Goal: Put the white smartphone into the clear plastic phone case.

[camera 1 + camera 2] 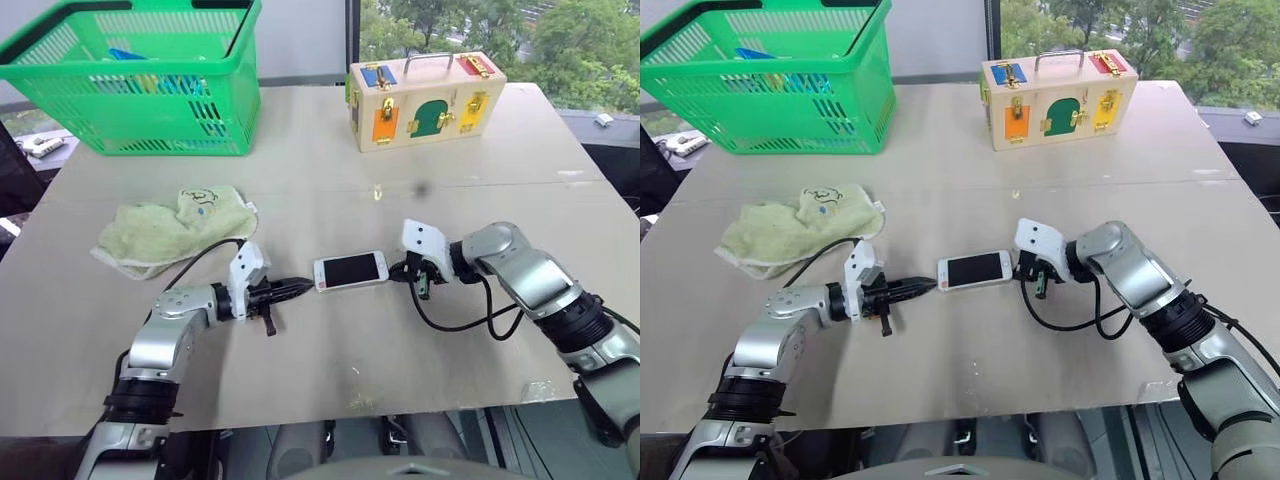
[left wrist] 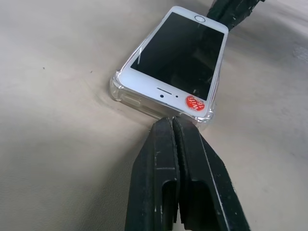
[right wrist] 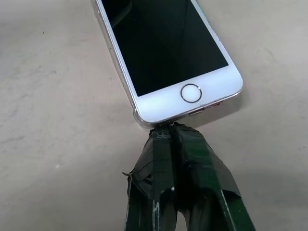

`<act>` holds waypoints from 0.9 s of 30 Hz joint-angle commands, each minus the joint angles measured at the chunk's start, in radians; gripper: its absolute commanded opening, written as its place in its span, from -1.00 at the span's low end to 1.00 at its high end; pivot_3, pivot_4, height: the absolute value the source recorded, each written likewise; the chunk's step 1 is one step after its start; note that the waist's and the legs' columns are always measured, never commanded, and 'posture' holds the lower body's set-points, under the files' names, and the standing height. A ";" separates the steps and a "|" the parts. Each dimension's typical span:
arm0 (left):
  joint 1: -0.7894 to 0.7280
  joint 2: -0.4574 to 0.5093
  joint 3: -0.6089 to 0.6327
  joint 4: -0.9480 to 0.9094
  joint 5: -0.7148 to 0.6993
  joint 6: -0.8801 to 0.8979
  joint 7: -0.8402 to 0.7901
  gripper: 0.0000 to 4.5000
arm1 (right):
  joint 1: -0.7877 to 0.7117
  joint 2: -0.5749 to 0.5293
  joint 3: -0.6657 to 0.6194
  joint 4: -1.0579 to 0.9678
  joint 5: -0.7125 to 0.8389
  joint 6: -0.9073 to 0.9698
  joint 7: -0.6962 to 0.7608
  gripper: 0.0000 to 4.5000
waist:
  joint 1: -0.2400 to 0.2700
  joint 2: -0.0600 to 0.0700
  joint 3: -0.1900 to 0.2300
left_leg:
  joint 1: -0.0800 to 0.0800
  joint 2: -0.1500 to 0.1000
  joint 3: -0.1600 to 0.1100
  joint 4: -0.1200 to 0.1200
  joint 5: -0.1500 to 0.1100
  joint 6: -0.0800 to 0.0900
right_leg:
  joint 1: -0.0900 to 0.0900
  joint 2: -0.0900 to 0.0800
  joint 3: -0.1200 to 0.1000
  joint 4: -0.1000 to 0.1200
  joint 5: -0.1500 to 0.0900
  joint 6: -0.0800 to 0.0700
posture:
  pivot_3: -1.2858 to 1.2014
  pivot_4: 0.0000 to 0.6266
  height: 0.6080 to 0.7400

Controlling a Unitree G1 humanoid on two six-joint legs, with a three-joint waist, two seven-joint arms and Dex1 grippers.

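So the white smartphone (image 1: 350, 270) is lying screen up on the table (image 1: 330, 370), and it looks mostly seated in the clear plastic phone case (image 2: 120, 91), at least at the earpiece end. Our left pincer (image 1: 303, 287) is pinched together, tip right at that end of the phone; the right pincer (image 3: 172, 129) is also together, pressing the home-button end. Risk as we see it: two closed tips shoving from opposite ends could pop a corner back out, or skid the phone sideways toward the pale green towel (image 1: 170, 232) beyond its left end.
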State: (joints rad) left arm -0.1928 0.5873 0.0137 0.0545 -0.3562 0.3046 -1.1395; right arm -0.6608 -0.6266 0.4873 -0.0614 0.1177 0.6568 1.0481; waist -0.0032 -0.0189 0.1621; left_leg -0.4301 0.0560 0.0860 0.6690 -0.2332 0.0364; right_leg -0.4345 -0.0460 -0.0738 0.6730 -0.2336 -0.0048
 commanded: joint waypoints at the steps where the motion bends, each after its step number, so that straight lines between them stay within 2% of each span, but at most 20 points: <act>1: -0.003 0.026 0.011 0.009 -0.002 -0.030 -0.014 -0.98 | 0.019 -0.040 -0.076 -0.046 -0.004 -0.012 -0.016 -1.00 | 0.000 0.000 0.000 | 0.000 0.000 0.000 0.000 0.000 0.000 | 0.000 0.000 0.000 0.000 0.000 0.001 | 0.03 -0.52 1.00; 6: -0.008 0.038 0.011 0.021 -0.005 -0.038 -0.018 -0.98 | 0.047 -0.068 -0.123 -0.077 -0.009 -0.004 -0.047 -1.00 | -0.005 0.000 0.000 | 0.000 0.000 0.000 0.000 0.000 0.000 | 0.000 0.000 0.000 -0.001 -0.002 0.003 | 0.03 -0.52 1.00; 11: -0.022 0.044 0.008 0.030 -0.005 -0.036 -0.014 -0.98 | 0.042 -0.036 -0.145 -0.082 0.000 0.009 -0.081 -1.00 | -0.008 0.000 0.000 | 0.001 0.001 -0.001 0.000 0.000 0.000 | 0.000 0.001 -0.001 0.000 -0.002 0.003 | 0.03 -0.52 1.00; 27: -0.034 0.027 -0.020 0.016 -0.001 -0.036 -0.002 -0.98 | 0.010 0.101 -0.045 -0.054 -0.017 0.026 -0.064 -1.00 | -0.009 0.000 0.000 | 0.001 0.001 0.000 0.000 0.000 0.000 | 0.000 0.002 0.000 0.000 -0.002 0.003 | 0.03 -0.52 1.00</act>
State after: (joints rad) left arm -0.2261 0.6196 -0.0004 0.0967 -0.3537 0.2777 -1.1440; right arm -0.6294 -0.5459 0.4239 -0.0985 0.0881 0.6940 0.9664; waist -0.0120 -0.0189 0.1622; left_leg -0.4290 0.0568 0.0857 0.6691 -0.2331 0.0363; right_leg -0.4343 -0.0444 -0.0736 0.6735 -0.2353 -0.0016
